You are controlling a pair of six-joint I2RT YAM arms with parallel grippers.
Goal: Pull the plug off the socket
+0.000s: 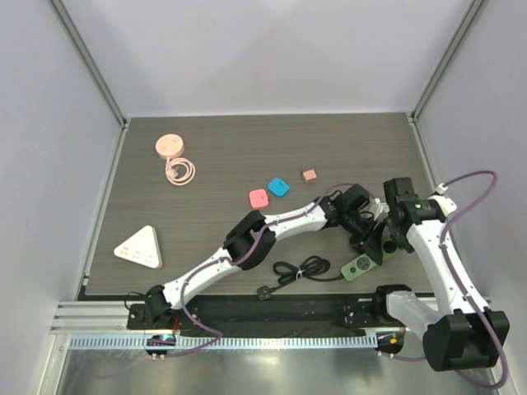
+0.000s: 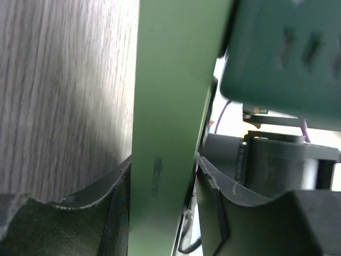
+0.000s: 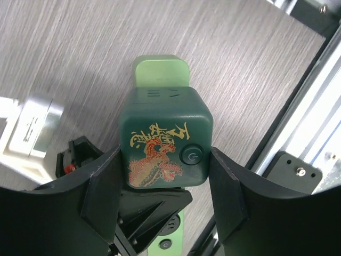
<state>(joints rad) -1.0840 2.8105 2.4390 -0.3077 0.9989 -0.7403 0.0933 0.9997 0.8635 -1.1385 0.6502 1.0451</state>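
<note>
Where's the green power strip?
In the overhead view, the green power strip is near the table's front right edge, right of the coiled black cord.

The top external camera looked down from above and behind the 2 arm bases (image 1: pixel 156 309), covering the whole counter (image 1: pixel 247 164). The left wrist camera sat close against the socket (image 2: pixel 165 133), blurring it. The right wrist camera faced down past its fingers (image 3: pixel 101 186) onto the plug (image 3: pixel 162 141). All 3 shared the socket.

My left arm (image 1: pixel 284 220) and right arm (image 1: pixel 440 259): white link shells, black joints, purple cables (image 1: pixel 476 183); fingers (image 3: pixel 101 192) black, seemingly matte.
</note>
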